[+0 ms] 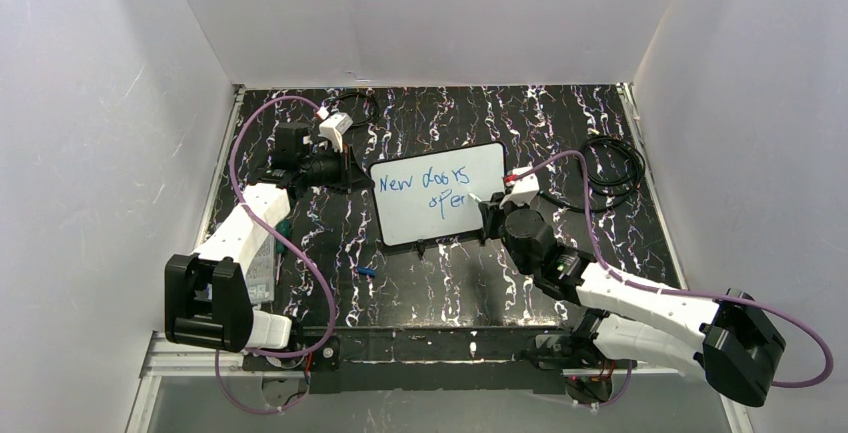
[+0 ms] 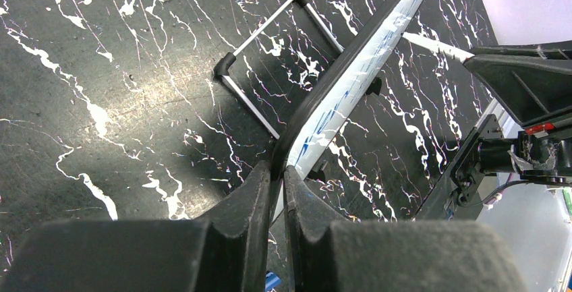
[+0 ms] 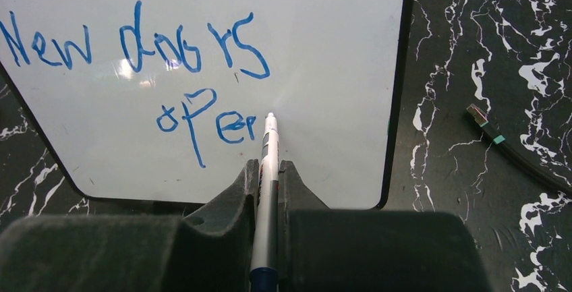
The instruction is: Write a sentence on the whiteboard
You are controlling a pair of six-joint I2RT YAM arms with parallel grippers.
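The whiteboard (image 1: 437, 215) stands tilted in the middle of the black marbled table. The sentence (image 1: 425, 183) is in blue and reads "New doors" with "oper" below it (image 3: 135, 42). My left gripper (image 1: 355, 178) is shut on the whiteboard's left edge; its fingers pinch the dark frame (image 2: 277, 167). My right gripper (image 1: 490, 215) is shut on a white marker (image 3: 268, 150) with a blue end. The marker's tip touches the whiteboard (image 3: 324, 49) just right of the last letter. In the left wrist view the whiteboard (image 2: 351, 83) shows edge-on, with the marker tip (image 2: 432, 44) against it.
A coiled black cable (image 1: 615, 168) lies right of the board, its connector end (image 3: 498, 139) on the table. A small blue piece (image 1: 366, 273) lies in front of the board. Behind the board is a thin wire stand (image 2: 270, 69). White walls enclose the table.
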